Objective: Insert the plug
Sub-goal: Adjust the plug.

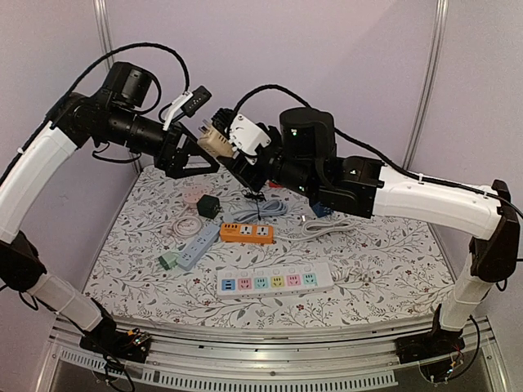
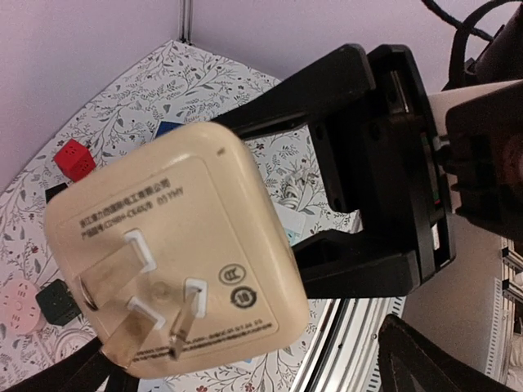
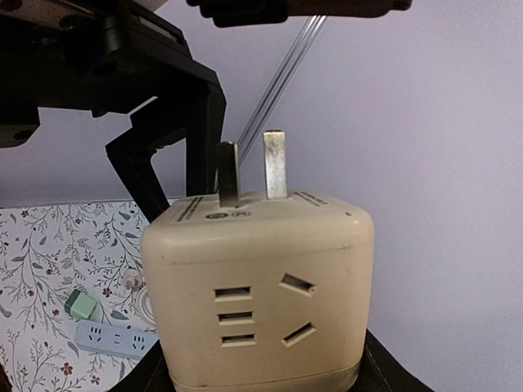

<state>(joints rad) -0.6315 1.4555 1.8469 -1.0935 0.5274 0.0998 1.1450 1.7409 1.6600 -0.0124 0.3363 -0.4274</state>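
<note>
A beige cube plug adapter (image 1: 214, 140) with three metal prongs is held in the air above the back of the table. My right gripper (image 1: 229, 153) is shut on it. In the right wrist view the cube (image 3: 257, 286) sits between my right gripper's (image 3: 261, 371) black fingers, prongs up and sockets facing the camera. My left gripper (image 1: 196, 157) is open right beside the cube, not touching it. In the left wrist view the cube's pronged face (image 2: 172, 261) fills the frame, with the left gripper (image 2: 261, 371) spread wide below it.
On the floral table (image 1: 368, 269) lie an orange power strip (image 1: 246, 233), a long white strip with coloured sockets (image 1: 274, 282), a blue strip (image 1: 198, 245), a green adapter (image 1: 168, 260), a black cube (image 1: 207, 206), a pink disc (image 1: 193, 197) and a white strip (image 1: 327, 224). A red cube (image 2: 73, 158) is there too.
</note>
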